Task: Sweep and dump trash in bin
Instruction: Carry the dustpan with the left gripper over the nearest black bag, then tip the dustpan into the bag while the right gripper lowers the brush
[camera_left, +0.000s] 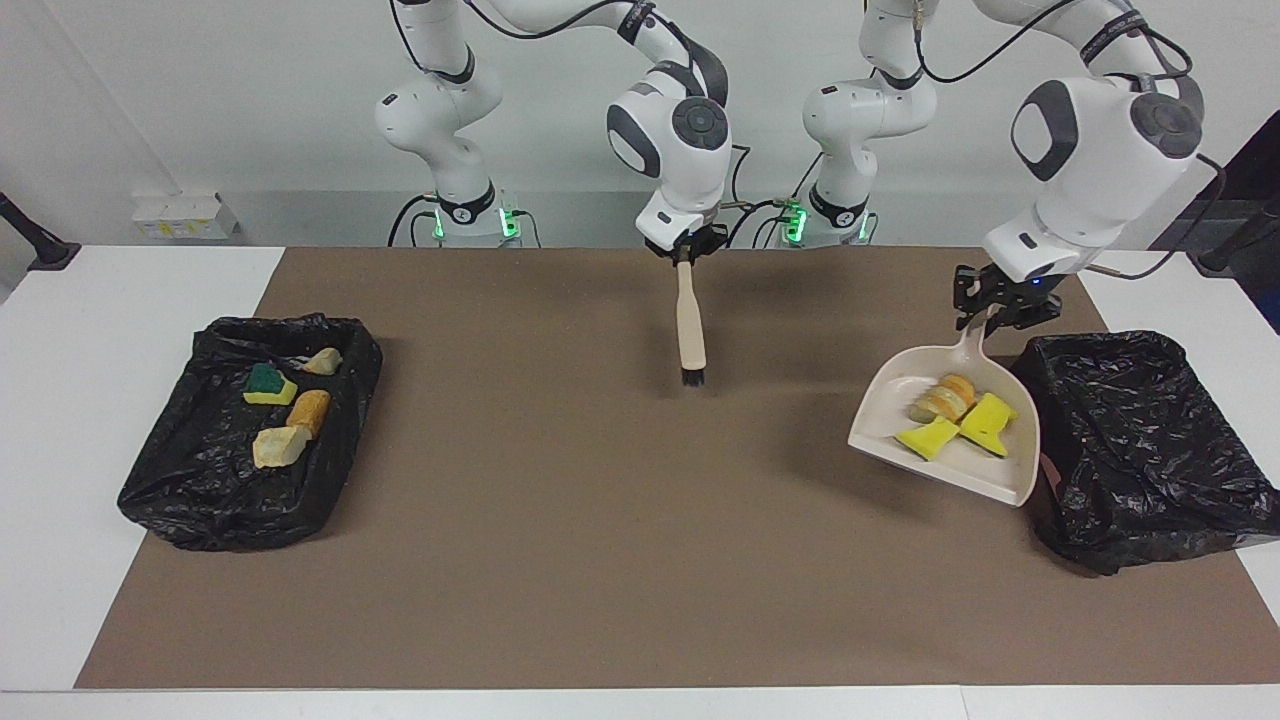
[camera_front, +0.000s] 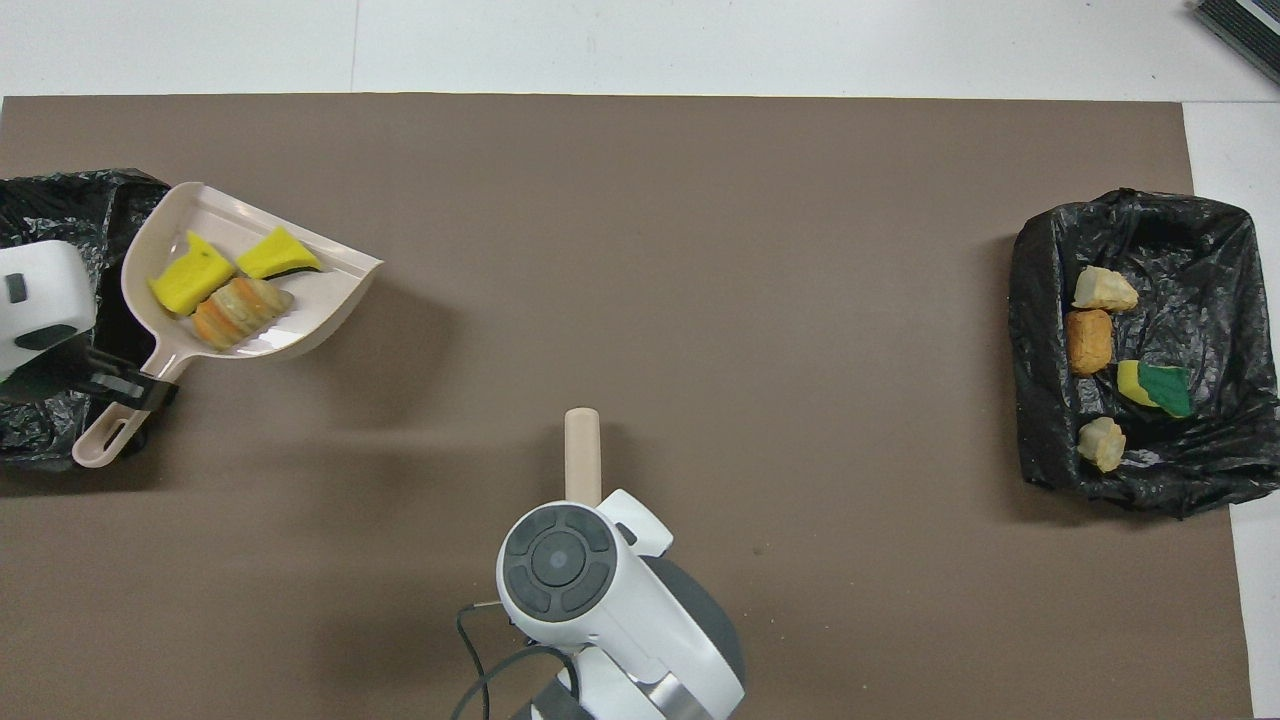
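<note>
While the left gripper (camera_left: 1003, 306), clamped on the handle of the beige plastic dustpan (camera_left: 985, 470), holds three yellow sponge and bread scraps (camera_left: 952, 412) raised beside the empty-looking black-lined bin (camera_left: 1150, 440), dumping remains. The right gripper (camera_left: 686, 250), closed on the beige brush (camera_left: 688, 330), moves back toward the robot; the tabletop seems swept.
</note>
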